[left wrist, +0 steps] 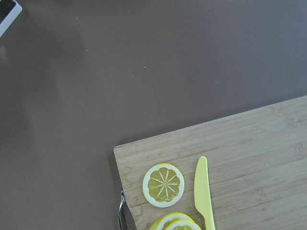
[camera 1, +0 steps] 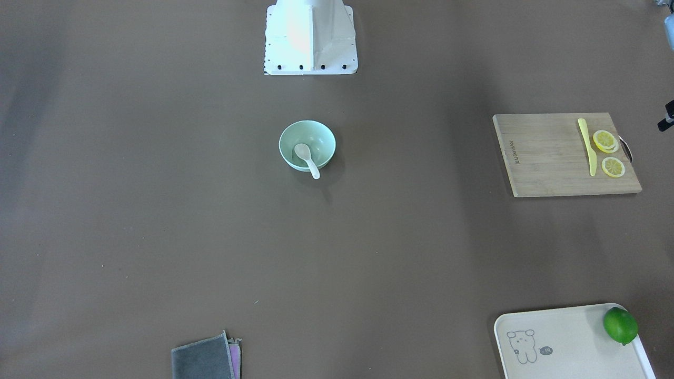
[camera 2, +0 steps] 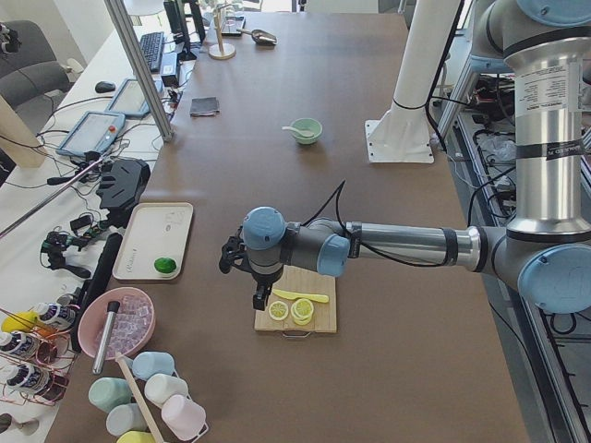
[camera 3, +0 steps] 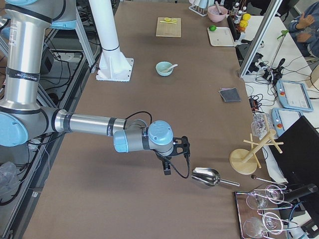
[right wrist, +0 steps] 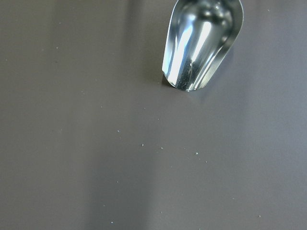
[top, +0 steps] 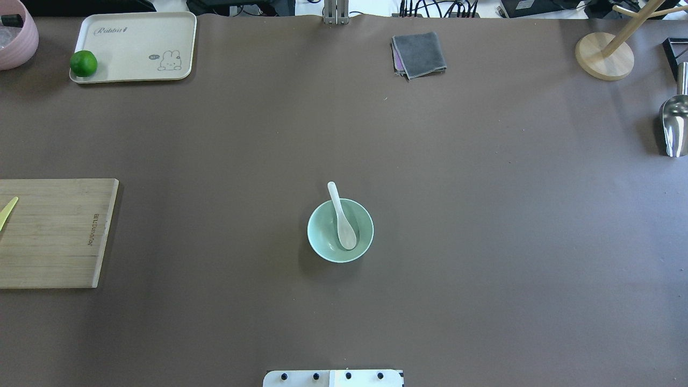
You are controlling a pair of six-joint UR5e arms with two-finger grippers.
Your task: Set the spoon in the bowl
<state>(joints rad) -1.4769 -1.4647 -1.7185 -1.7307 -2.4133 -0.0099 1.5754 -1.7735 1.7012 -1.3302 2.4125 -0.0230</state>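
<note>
The white spoon (top: pixel 344 223) lies in the pale mint-green bowl (top: pixel 322 236) at the table's middle, scoop inside and handle sticking out over the far rim; both also show in the front view, the spoon (camera 1: pixel 305 157) in the bowl (camera 1: pixel 321 138). My left gripper (camera 2: pixel 261 300) hangs over the cutting board's end at the table's left end, far from the bowl. My right gripper (camera 3: pixel 167 169) hangs near a metal scoop at the table's right end. Neither wrist view shows fingers, so I cannot tell whether either gripper is open or shut.
A wooden cutting board (camera 1: pixel 547 158) holds a yellow knife (camera 1: pixel 588 145) and lemon slices (camera 1: pixel 605 141). A cream tray (top: pixel 134 43) carries a lime (top: pixel 83 63). A grey cloth (top: pixel 419 54), a metal scoop (top: pixel 674 126) and a wooden stand (top: pixel 604 56) sit at the far side.
</note>
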